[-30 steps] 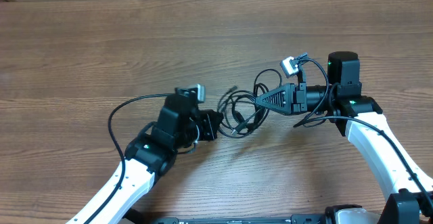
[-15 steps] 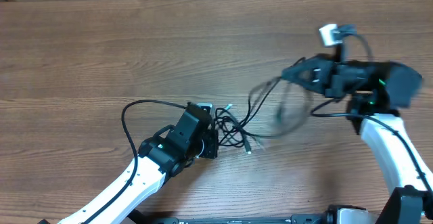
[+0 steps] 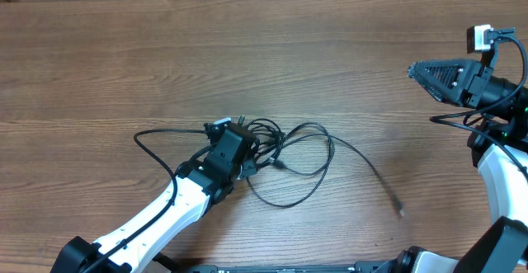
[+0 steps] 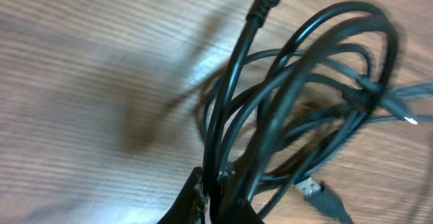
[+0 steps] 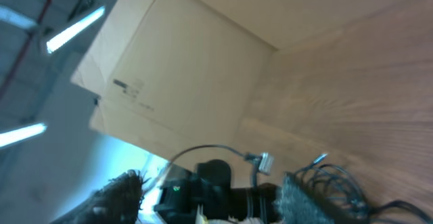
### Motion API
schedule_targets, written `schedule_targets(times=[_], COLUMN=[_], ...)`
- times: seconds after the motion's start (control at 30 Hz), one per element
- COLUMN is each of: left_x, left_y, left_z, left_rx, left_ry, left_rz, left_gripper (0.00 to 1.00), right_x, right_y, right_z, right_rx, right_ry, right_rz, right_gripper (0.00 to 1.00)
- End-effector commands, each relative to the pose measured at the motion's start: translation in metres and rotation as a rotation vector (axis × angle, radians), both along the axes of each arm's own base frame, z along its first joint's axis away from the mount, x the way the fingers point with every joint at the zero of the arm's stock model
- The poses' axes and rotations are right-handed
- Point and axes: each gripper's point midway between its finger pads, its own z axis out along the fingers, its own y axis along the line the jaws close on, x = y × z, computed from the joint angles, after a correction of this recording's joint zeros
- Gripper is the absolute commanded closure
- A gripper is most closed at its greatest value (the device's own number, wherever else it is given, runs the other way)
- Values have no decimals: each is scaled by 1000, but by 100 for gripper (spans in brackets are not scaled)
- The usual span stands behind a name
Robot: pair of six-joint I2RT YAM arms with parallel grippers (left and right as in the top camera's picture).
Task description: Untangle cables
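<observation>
- Lots of bare table (image 3: pixel 124 58) behind the cables (image 3: pixel 266 143) and off to the left.
- More open wood between the two arms, out to the right of the heap.
- Back edge of the table far from everything, front edge near the arm bases.
- Left arm (image 3: pixel 148 223) low and stretched in from the near left corner, pointing up and to the right.
- Left pincer (image 3: pixel 247 156) squeezed tight on a bunch of cords, right down by the wood.
- In the left wrist view, several black cords pinched together at the bottom and fanning out upward.
- Right arm (image 3: pixel 503 174) bent up at the far right side, well apart from the heap.
- Right pincer (image 3: pixel 415 70) up in the air, pointing left, with its fingers (image 5: pixel 123 191) spread apart and nothing between them.
- Cables near the middle of the table, bunched in a small knot just beside the left pincer.
- One big loose loop (image 3: pixel 318 170) lying flat to the right of the knot.
- One long cord running away to the right, ending in a small plug (image 3: pixel 402 214) by itself on the wood.
- Too blurry and crowded in the knot to tell which cord goes over which.
</observation>
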Motion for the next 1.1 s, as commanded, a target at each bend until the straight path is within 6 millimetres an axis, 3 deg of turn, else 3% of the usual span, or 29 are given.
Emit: schedule_targets(times=[0.0,0.07,0.13,0.3,0.4,0.47,0.67,0.73,0.9,1.07], left_x=[11,20,28,40,45,49,57,51,41,35], left_y=[-16,-24,-24,-10,1,6,24,28,13,2], left_z=[25,50,72,122,149,169,256,279,285,285], left_rx=[-37,-69,-89,-150,-181,-204,-283,-311,-375,-445], left_ry=[-100,-193,-269,-422,-507,-576,-898,-972,-967,-938], left_rz=[-119,-171,-182,-130,-94,-73,-39,-32,-119,-169], left_gripper=[96,96,96,96,96,96,96,96,96,96], right_x=[0,4,9,27,31,33,32,25,5,-5], right_y=[5,6,6,1,15,31,90,124,202,246], right_z=[-6,-12,-19,-49,-62,-64,-70,-74,-94,-131], right_rx=[-50,-65,-79,-40,-16,-1,20,23,-57,-216], right_ry=[-55,-90,-124,-60,-11,21,83,120,68,24], right_rz=[45,55,62,54,86,107,181,236,301,249], right_gripper=[26,17,0,0,1,1,0,1,0,2])
